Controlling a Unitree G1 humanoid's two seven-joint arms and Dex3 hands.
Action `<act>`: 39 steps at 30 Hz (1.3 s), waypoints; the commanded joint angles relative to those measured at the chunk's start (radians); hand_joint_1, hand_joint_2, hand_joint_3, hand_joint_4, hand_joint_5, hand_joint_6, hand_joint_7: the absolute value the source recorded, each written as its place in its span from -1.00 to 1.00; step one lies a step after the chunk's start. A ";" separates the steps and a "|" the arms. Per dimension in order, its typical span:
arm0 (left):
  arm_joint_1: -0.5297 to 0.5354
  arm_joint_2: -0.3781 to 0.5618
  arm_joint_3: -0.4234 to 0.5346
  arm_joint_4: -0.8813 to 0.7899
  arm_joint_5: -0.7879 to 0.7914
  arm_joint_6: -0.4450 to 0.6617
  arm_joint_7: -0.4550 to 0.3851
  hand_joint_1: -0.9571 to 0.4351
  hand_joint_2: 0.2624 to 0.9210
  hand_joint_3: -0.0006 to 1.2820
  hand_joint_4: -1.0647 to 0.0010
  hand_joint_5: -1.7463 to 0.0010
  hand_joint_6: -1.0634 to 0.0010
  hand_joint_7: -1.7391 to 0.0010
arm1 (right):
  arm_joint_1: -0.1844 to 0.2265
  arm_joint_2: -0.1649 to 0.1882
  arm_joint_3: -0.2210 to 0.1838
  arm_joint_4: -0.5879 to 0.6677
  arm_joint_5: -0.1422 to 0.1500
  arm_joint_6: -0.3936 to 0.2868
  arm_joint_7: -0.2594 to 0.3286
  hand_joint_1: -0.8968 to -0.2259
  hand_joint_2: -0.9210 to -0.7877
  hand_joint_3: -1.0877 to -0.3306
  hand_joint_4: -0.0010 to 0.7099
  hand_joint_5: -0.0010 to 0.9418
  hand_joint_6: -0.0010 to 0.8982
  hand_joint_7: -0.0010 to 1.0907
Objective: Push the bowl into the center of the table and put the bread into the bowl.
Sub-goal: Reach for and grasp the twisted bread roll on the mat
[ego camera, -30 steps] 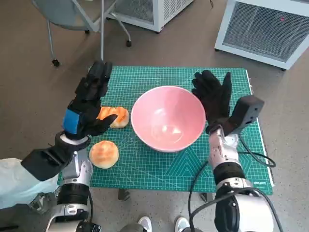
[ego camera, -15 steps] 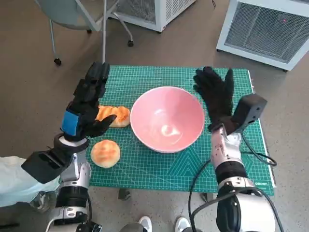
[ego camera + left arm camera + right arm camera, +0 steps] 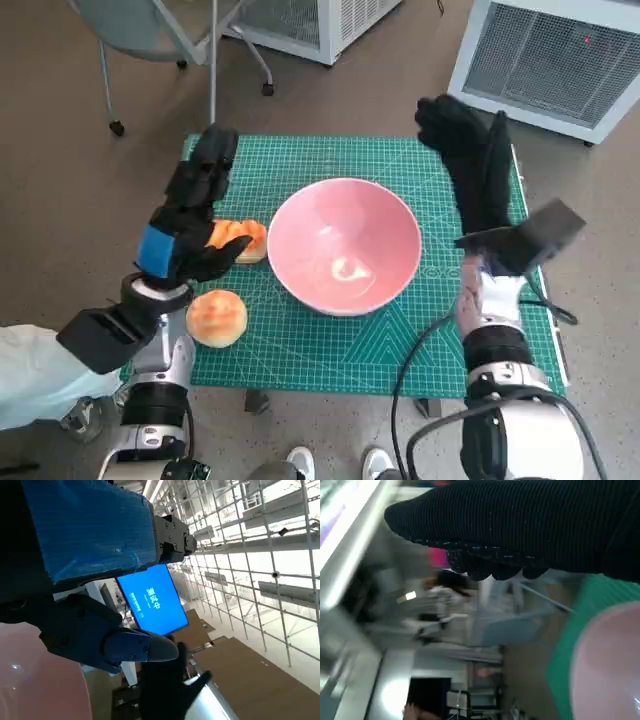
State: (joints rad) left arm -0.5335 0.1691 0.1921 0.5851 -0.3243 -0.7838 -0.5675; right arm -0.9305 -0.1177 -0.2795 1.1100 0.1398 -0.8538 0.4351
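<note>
Now the right hand [image 3: 472, 165] has lifted away from the bowl [image 3: 343, 245], fingers spread, holding nothing, raised over the mat's [image 3: 330, 345] far right edge. Bowl sits near mat centre, shifted slightly left; push looks done. Left hand [image 3: 190, 215] stays raised, fingers apart, empty, above the long bread [image 3: 240, 238]. Round bun [image 3: 216, 317] lies nearer, untouched. Bread transfer judged next.
</note>
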 commanded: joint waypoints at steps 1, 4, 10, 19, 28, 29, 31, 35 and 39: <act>-0.033 -0.014 -0.018 0.007 0.005 0.001 -0.003 -0.42 1.00 -0.54 0.86 1.00 0.68 1.00 | 0.082 -0.004 0.029 -0.100 0.025 -0.047 0.053 -0.40 -1.00 -0.17 -0.55 -1.00 -0.70 -0.45; -0.043 -0.016 -0.026 0.007 -0.001 0.007 -0.014 -0.43 1.00 -0.54 0.86 1.00 0.68 1.00 | 0.114 -0.001 0.044 -0.173 0.044 -0.048 0.066 -0.46 -1.00 -0.15 -0.55 -1.00 -0.84 -0.24; -0.067 -0.015 -0.036 0.011 -0.013 0.016 -0.044 -0.44 1.00 -0.54 0.86 1.00 0.67 1.00 | 0.176 -0.003 0.081 -0.301 0.033 -0.043 0.047 -0.50 -1.00 -0.12 -0.56 -1.00 -0.96 -0.02; -0.104 -0.010 -0.043 0.011 -0.021 0.032 -0.089 -0.43 1.00 -0.54 0.86 1.00 0.65 0.99 | 0.224 -0.025 0.121 -0.394 -0.011 -0.052 0.008 -0.53 -1.00 -0.15 -0.54 -0.99 -1.00 -0.03; -0.110 -0.002 -0.046 -0.009 -0.023 0.033 -0.113 -0.44 1.00 -0.54 0.86 1.00 0.63 0.98 | 0.231 -0.028 0.141 -0.428 0.013 -0.024 -0.003 -0.53 -1.00 -0.19 -0.53 -0.99 -1.00 -0.06; -0.109 0.001 -0.045 -0.010 -0.024 0.032 -0.118 -0.44 1.00 -0.54 0.86 1.00 0.63 0.98 | 0.232 -0.026 0.143 -0.433 0.019 -0.021 -0.001 -0.53 -1.00 -0.19 -0.52 -0.99 -1.00 -0.06; -0.108 0.007 -0.042 -0.011 -0.027 0.030 -0.126 -0.45 1.00 -0.54 0.86 1.00 0.63 0.99 | 0.236 -0.024 0.146 -0.444 0.026 -0.016 0.001 -0.53 -1.00 -0.19 -0.52 -0.99 -1.00 -0.06; -0.106 0.027 -0.036 -0.007 -0.018 0.016 -0.131 -0.44 1.00 -0.54 0.87 1.00 0.64 0.99 | 0.241 -0.021 0.153 -0.459 0.031 -0.014 0.001 -0.53 -1.00 -0.19 -0.52 -0.99 -1.00 -0.07; -0.100 0.083 -0.034 -0.011 0.064 -0.008 -0.089 -0.45 1.00 -0.56 0.88 1.00 0.67 1.00 | 0.244 -0.019 0.158 -0.469 0.032 -0.013 -0.001 -0.53 -1.00 -0.19 -0.53 -0.99 -1.00 -0.07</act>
State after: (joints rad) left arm -0.6271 0.1986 0.1523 0.5881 -0.3232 -0.7675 -0.6886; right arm -0.7187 -0.1414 -0.1287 0.6448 0.1601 -0.8782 0.4374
